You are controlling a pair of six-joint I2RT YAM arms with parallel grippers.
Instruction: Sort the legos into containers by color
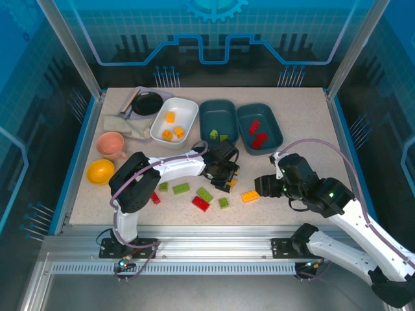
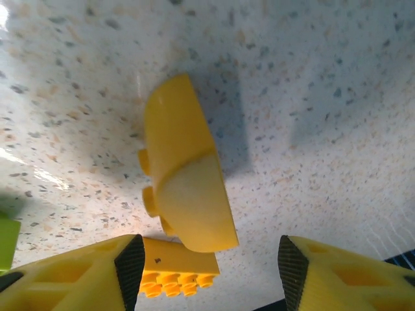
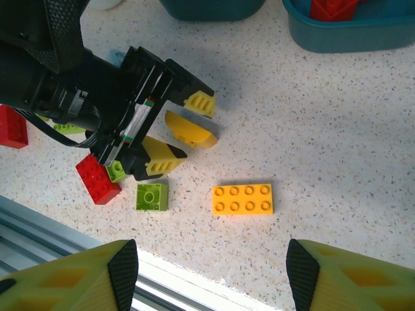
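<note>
Left wrist view: left gripper (image 2: 207, 269) stands partly open over the speckled table (image 2: 311, 97). Its fingers (image 2: 78, 275) sit at the bottom corners of the frame, and the curved yellow brick (image 2: 185, 175) lies on its side at frame centre, just ahead of the pads and untouched. Right wrist view agrees: one jaw either side of the brick, a gap on both. Judgement: the step in hand is picking this piece for the white tub (image 1: 174, 120), upper left of centre in the top view, where other yellow bricks (image 1: 170, 118) lie. To do it well, go lower and slightly forward so the pads meet the flat flanks, not the rounded back, which would likely slip out, and close square. Watch the second yellow studded piece (image 2: 178, 272), a few cm clear of the lower-left pad. It is loose from the curved one, but it may get nipped or nudged. Right gripper (image 3: 209, 275) hangs wide and empty at the bottom of its own frame, above the flat orange-yellow brick (image 3: 242, 199) and near the left gripper, so a bump is possible if both move. Loose nearby at lower left are a red brick (image 3: 98, 180) and a small green brick (image 3: 152, 196). Middle teal tub (image 1: 218, 121) holds green bricks (image 1: 214, 134), right teal tub (image 1: 259, 127) red bricks (image 1: 259, 139). Pink cup (image 1: 111, 144), yellow bowl (image 1: 100, 172) and black pan (image 1: 148, 103) sit at left, off the likely route.
</note>
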